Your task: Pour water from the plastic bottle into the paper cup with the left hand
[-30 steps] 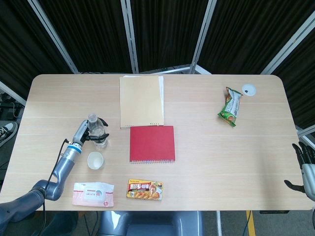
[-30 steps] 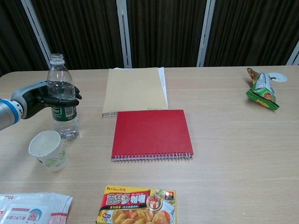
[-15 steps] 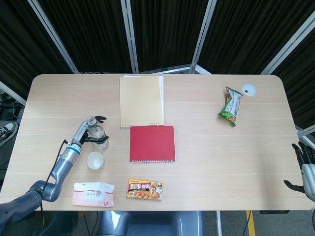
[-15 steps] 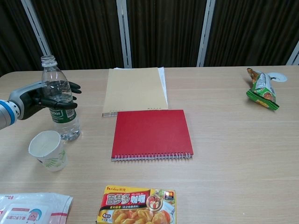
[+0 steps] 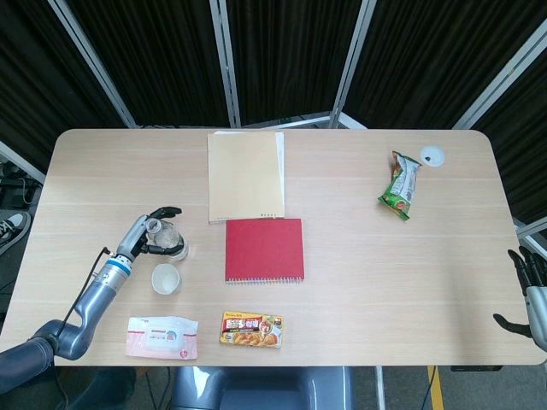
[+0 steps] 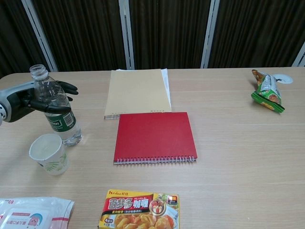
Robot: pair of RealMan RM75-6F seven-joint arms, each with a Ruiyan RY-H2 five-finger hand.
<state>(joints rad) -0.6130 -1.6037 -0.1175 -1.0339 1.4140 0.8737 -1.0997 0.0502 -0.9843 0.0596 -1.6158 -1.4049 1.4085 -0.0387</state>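
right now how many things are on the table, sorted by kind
Drink things: 2, plastic bottle, paper cup
Stationery: 2, red notebook, tan pad
Food packs: 2, curry box, green snack bag
Wipes: 1, wipes pack
Small white disc: 1
Total: 8
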